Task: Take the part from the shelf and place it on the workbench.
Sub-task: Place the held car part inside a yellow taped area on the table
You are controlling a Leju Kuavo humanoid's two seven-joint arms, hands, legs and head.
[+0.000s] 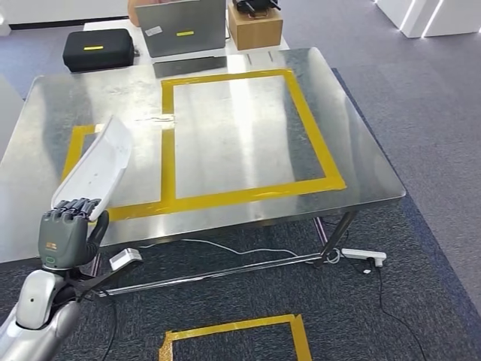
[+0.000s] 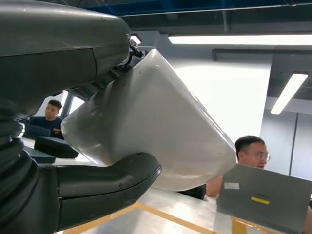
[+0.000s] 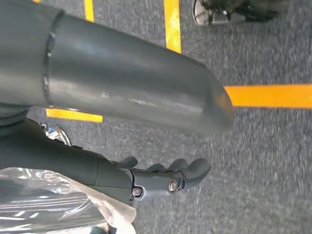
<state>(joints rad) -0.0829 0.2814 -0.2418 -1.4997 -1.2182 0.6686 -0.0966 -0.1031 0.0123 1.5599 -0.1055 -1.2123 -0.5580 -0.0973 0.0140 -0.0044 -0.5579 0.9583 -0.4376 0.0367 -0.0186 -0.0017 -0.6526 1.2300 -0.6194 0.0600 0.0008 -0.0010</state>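
We see the left hand [image 1: 67,235] at the lower left of the head view, fingers wrapped around the near end of the white part [image 1: 96,170]. The part is long and curved; its long axis runs from the hand up and slightly right, so its far end overhangs the left portion of the workbench [image 1: 238,143], above the small yellow tape outline [image 1: 77,143] at the table's left. The hand itself sits at about the table's near edge. In the left wrist view the part [image 2: 158,122] is clamped between the thumb below and the fingers [image 2: 51,53] above, so the grip looks firm.

The right hand [image 3: 173,178] hangs over grey carpet with yellow floor tape; fingers lie loosely apart, nothing held.

The left arm is the one doing the job. We judge the placing step is under way: the part is carried, tilted, not yet resting on the metal. The next move likely calls for lowering forward along the part's axis and levelling it. The large yellow rectangle [image 1: 249,135] lies right of the part.
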